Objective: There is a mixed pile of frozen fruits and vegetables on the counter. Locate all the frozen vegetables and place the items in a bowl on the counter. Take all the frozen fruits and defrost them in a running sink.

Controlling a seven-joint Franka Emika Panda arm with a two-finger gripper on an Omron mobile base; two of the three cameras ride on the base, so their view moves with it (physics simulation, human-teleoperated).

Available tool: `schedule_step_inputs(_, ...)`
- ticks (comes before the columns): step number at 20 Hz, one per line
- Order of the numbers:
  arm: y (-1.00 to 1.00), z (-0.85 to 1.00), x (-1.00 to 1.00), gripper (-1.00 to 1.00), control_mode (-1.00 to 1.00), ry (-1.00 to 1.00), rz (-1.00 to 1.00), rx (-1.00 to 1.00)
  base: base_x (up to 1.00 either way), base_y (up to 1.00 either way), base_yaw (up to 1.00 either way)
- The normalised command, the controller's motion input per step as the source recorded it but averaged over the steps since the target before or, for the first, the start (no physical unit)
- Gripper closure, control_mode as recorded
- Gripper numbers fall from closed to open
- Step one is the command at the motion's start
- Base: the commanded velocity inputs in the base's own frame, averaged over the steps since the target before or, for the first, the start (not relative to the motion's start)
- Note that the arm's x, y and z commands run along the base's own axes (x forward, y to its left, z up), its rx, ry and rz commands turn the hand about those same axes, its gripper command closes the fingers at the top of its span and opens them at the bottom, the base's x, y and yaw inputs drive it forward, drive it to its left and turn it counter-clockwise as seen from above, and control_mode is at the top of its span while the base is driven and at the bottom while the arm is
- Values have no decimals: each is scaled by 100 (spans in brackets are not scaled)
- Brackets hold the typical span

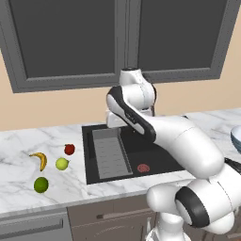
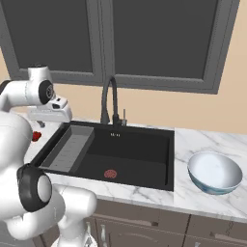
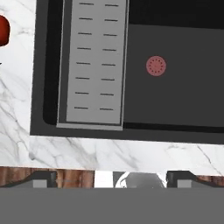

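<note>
The banana (image 1: 40, 160) lay on the white marble counter (image 1: 19, 146) left of the sink (image 1: 155, 157), curved, its long axis running from upper left to lower right in the left base view; near it sat the red round piece (image 1: 69, 149), the yellow-green stemmed ball (image 1: 62, 164) and the dark green ball (image 1: 41, 184), all apart; the gripper (image 3: 112, 178) hung above the sink's front edge, fingers spread wide, holding and touching nothing; the black basin held a grey ribbed tray (image 3: 94, 61) and a reddish round drain (image 3: 155, 65); the smooth pale bowl (image 2: 214, 172) stood on the counter right of the sink.
</note>
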Motion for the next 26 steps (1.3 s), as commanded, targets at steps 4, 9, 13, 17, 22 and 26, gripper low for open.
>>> schedule_step_inputs(4,47,-21,13,-100,-100,15,-2,-7,0,0,0)
schedule_step_inputs(9,47,-21,13,-100,-100,15,-2,-6,0,0,0)
schedule_step_inputs(13,44,-23,15,-100,-100,15,-3,-4,0,0,0)
schedule_step_inputs(17,44,-25,18,-100,-100,11,-5,-2,0,0,0)
schedule_step_inputs(22,40,-24,17,-100,-100,2,-7,0,0,0,0)
schedule_step_inputs(26,37,-21,23,-100,-100,0,-8,0,0,0,0)
